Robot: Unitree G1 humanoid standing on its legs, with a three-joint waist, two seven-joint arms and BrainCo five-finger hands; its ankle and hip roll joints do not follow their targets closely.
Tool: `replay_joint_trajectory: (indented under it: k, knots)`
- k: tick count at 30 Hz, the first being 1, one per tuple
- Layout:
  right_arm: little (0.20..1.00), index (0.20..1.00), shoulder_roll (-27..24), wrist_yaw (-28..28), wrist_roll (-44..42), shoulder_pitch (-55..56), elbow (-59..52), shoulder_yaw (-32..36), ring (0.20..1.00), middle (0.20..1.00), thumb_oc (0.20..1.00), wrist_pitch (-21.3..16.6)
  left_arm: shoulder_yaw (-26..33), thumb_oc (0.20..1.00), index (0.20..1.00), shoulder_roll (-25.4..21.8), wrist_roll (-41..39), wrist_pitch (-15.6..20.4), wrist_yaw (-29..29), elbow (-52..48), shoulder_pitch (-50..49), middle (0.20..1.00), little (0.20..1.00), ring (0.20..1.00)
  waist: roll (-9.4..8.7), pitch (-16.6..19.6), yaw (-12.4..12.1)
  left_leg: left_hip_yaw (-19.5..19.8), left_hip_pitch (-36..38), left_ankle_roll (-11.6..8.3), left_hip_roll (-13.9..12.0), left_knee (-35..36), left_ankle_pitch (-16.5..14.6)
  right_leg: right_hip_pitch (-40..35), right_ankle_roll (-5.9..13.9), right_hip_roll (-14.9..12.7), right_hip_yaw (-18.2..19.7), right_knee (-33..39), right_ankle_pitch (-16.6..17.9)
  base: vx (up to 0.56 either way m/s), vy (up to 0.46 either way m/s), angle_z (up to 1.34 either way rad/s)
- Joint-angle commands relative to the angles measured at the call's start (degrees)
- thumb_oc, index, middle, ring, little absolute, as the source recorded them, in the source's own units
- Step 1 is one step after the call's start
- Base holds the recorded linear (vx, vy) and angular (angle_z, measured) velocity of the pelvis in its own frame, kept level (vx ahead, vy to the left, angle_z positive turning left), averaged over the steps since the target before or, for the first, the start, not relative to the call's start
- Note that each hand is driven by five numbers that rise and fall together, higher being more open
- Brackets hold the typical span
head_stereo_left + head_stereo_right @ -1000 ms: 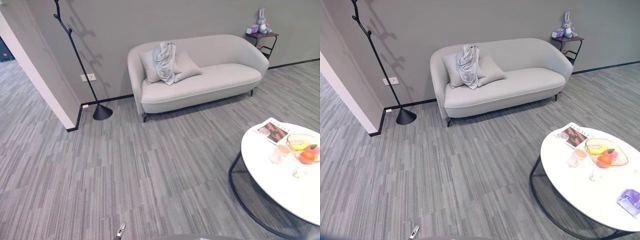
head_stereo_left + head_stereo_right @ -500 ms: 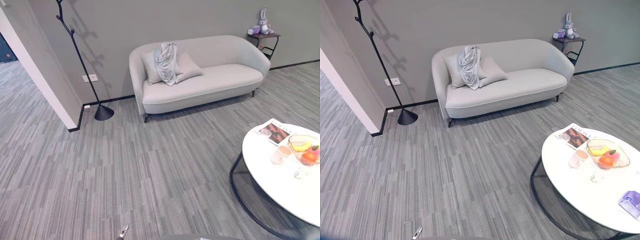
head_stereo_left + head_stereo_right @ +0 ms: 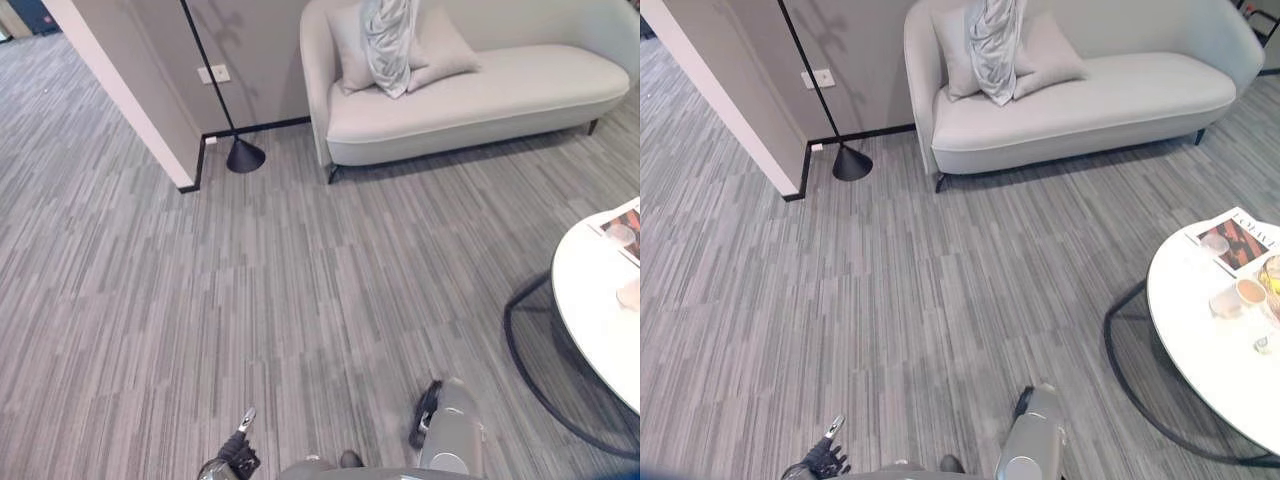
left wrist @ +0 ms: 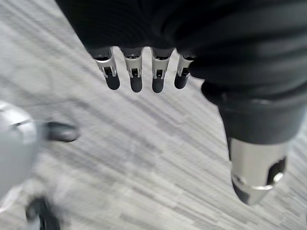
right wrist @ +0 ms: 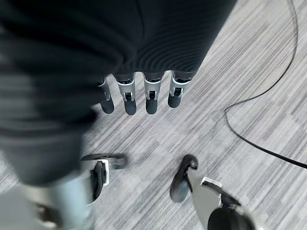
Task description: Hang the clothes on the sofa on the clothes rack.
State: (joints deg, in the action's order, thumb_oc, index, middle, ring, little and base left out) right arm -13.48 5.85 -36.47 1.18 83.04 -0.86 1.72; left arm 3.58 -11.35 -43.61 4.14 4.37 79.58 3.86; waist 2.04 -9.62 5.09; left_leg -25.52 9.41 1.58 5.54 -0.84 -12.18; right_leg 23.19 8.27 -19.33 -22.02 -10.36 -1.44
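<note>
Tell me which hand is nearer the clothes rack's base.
Left. The left hand hangs low at the robot's left side, on the same side as the clothes rack. The right hand hangs at the robot's other side, farther off.

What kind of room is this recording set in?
Most likely a living room or lounge: a light grey sofa with cushions and a garment against the wall, a black clothes rack beside it, and a round white coffee table on grey striped carpet.

One sofa (image 3: 1090, 100), two cushions (image 3: 1040, 50), one garment (image 3: 992, 45), one rack (image 3: 830, 110).
</note>
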Motion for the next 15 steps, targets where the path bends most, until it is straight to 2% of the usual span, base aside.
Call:
replay_joint_trajectory:
  k: [1,2,3,4,6,7,8,9,10,11,12,13,14,15]
  knots:
    - [1.0,1.0,0.6,1.0,-3.2,-2.5,2.9,1.6,1.0,1.0,1.0,-0.6,1.4,1.0,1.0,0.7,2.4,1.8,-1.0,3.9,2.0,1.0,1.0,1.0,0.3,1.1,1.8,3.1,5.9,-5.28,-8.2,4.9,3.3,-5.6,5.74,-1.2,7.2,15.3,12.7,0.56,-0.394,0.62]
    - [1.0,1.0,1.3,1.6,-2.1,-1.8,3.6,1.3,1.0,1.0,1.0,0.2,1.0,1.0,1.0,1.2,2.8,2.3,-1.9,3.9,3.6,1.0,1.0,1.0,-0.1,1.5,2.0,4.7,8.8,-5.98,-8.1,5.2,1.1,-4.6,6.18,-2.8,9.7,15.4,12.7,0.79,-0.636,0.72]
    - [1.0,1.0,1.6,2.2,-0.6,-0.6,5.0,0.9,1.0,1.0,1.0,0.6,1.2,1.0,1.0,2.1,2.1,2.8,-1.7,3.6,3.1,1.0,1.0,1.0,-1.24,1.9,2.9,5.6,11.8,-7.04,-8.1,4.0,1.9,-5.8,5.2,-2.2,9.9,11.4,15.9,0.98,-0.828,0.68]
    - [1.0,1.0,1.4,2.6,-0.1,-0.5,5.5,0.8,1.0,1.0,1.0,0.7,1.0,1.0,1.0,2.8,1.2,3.1,-1.5,2.8,2.8,1.0,1.0,1.0,-0.68,1.8,3.8,5.7,13.2,-7.72,-9.7,2.4,3.4,-4.6,4.63,-1.2,9.9,7.6,15.2,0.76,-0.804,0.61]
    - [1.0,1.0,0.4,2.4,-0.3,-0.9,6.0,0.9,1.0,1.0,1.0,0.4,-1.6,1.0,1.0,4.7,0.4,3.4,-1.4,0.4,3.5,1.0,1.0,1.0,0.44,1.2,4.3,6.3,10.1,-8.57,-15.5,-7.2,12.0,-5.4,1.77,2.2,9.1,0.5,11.2,0.51,-0.734,0.68]
    - [1.0,1.0,-0.5,1.5,1.1,-1.0,6.1,0.2,1.0,1.0,1.0,-0.5,-3.3,1.0,1.0,5.7,-0.1,3.3,-1.2,-1.5,3.4,1.0,1.0,1.0,0.7,1.8,3.9,5.4,5.7,-9.59,-21.8,-20.9,21.4,-8.8,-1.76,5.6,6.0,-0.5,6.1,0.61,-0.899,0.39]
    - [1.0,1.0,-1.3,0.8,1.8,-1.0,5.8,-0.3,1.0,1.0,1.0,-1.0,-3.4,1.0,1.0,5.7,-0.7,3.1,-1.3,-2.7,2.8,1.0,1.0,1.0,-0.41,2.4,2.5,5.2,3.2,-10.27,-23.4,-27.5,25.4,-12.1,-3.46,7.5,4.8,1.1,4.5,0.71,-0.976,0.14]
    - [1.0,1.0,-1.7,0.0,2.5,-1.2,5.1,-0.8,1.0,1.0,1.0,-1.6,-3.9,1.0,1.0,5.4,-0.3,3.1,-1.5,-3.9,2.3,1.0,1.0,1.0,-1.45,2.7,1.3,4.5,1.3,-10.71,-25.0,-32.9,26.8,-15.1,-4.97,9.2,3.8,2.7,3.4,0.55,-0.737,-0.17]
    - [1.0,1.0,-2.6,-0.6,3.3,-1.7,4.2,-1.3,1.0,1.0,1.0,-1.9,-4.5,1.0,1.0,5.1,0.3,3.2,-1.3,-5.3,2.1,1.0,1.0,1.0,-2.54,2.7,-0.3,4.4,-1.4,-10.55,-24.9,-36.1,25.2,-17.9,-5.7,10.2,3.6,4.8,2.9,0.36,-0.472,-0.2]
    - [1.0,1.0,-2.5,-0.6,3.3,-1.7,4.1,-1.2,1.0,1.0,1.0,-1.9,-4.6,1.0,1.0,5.0,0.3,3.2,-1.3,-5.4,2.0,1.0,1.0,1.0,-2.42,2.6,-0.3,4.6,-1.6,-10.56,-25.1,-36.5,25.0,-18.0,-5.73,10.3,3.5,4.9,3.0,0.47,-0.478,-0.26]
    - [1.0,1.0,-4.0,-1.2,4.3,-2.4,1.6,-2.1,1.0,1.0,1.0,-2.5,-4.2,1.0,1.0,4.1,0.6,3.5,-1.6,-5.8,1.5,1.0,1.0,1.0,-4.14,2.8,-2.4,3.8,-8.9,-9.9,-21.6,-38.1,20.0,-22.9,-5.67,11.2,4.6,9.8,3.1,0.44,-0.363,-0.22]
    - [1.0,1.0,-4.4,-1.3,4.2,-2.4,-0.4,-2.5,1.0,1.0,1.0,-2.9,-3.0,1.0,1.0,3.5,0.1,3.7,-1.8,-5.1,0.8,1.0,1.0,1.0,-4.75,3.0,-3.1,3.4,-12.8,-9.91,-20.0,-36.4,18.9,-24.9,-5.62,11.6,5.7,11.5,3.1,0.45,-0.362,-0.15]
    - [1.0,1.0,-4.4,-1.4,4.2,-2.3,-0.6,-2.5,1.0,1.0,1.0,-2.8,-3.0,1.0,1.0,3.5,0.1,3.7,-1.8,-5.0,0.7,1.0,1.0,1.0,-4.78,3.1,-3.1,3.4,-12.9,-9.89,-19.9,-36.4,18.8,-24.9,-5.59,11.6,5.7,11.7,3.1,0.19,-0.131,-0.08]
    - [1.0,1.0,-4.4,-1.2,4.1,-2.2,-2.3,-2.8,1.0,1.0,1.0,-3.0,-1.9,1.0,1.0,3.0,0.0,3.6,-1.9,-4.3,0.3,1.0,1.0,1.0,-5.57,3.5,-3.4,2.7,-15.0,-8.56,-18.4,-33.2,19.5,-25.4,-5.69,11.0,6.4,12.5,3.8,0.19,-0.078,-0.28]
